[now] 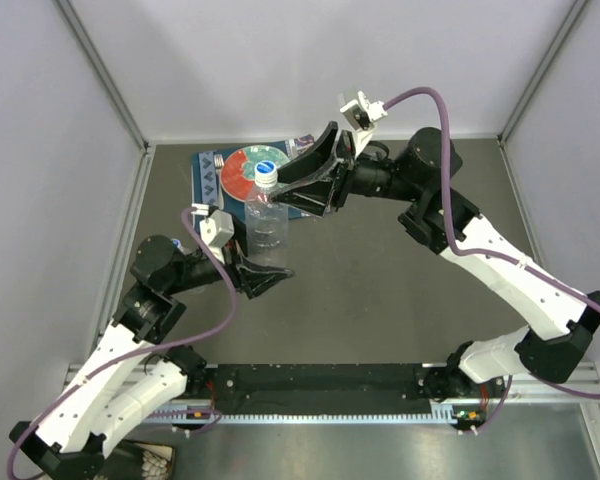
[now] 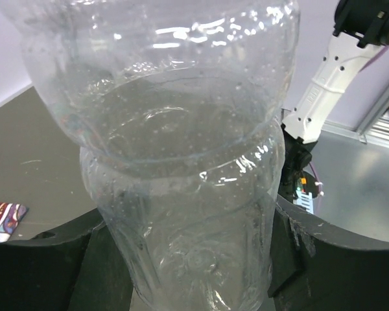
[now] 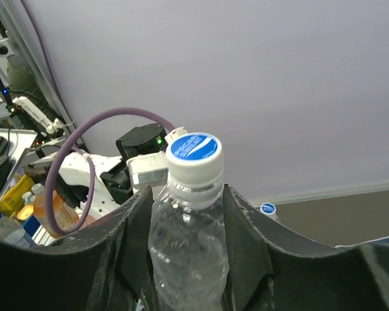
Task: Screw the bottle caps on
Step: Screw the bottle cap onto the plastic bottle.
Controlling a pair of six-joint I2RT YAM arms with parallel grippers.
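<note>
Left claw (image 2: 189, 220): clenched on the bottle (image 1: 267, 222). Its black fingers (image 2: 45, 265) sit one on each flank of the clear, ribbed lower body, edges against the plastic. The bottle fills most of the left wrist view.

Bottle: upright in the air, well above the dark table (image 1: 380, 300), centre-left of the top view, just below the plate (image 1: 238, 172).

Right claw (image 3: 188, 194): comes in from the upper right of the top view, tips at the head of the same bottle. In its wrist view the fingers (image 3: 253, 240) flank the neck and shoulder just under the cap (image 3: 193, 150), very close on both sides. Pressing or let go: cannot tell.

Cap: white with a blue top, seated level on the bottle mouth, above the finger line. How far it is threaded cannot be read.

Further out: the plate is red and teal and lies on a dark patterned mat (image 1: 205, 165), upper centre-left of the top view. A second cap (image 3: 267, 208), small and blue-topped, shows right of centre in the right wrist view, beyond the finger; what it rests on is unclear. A white link of the right arm (image 2: 324, 84) crosses the upper right of the left wrist view.
</note>
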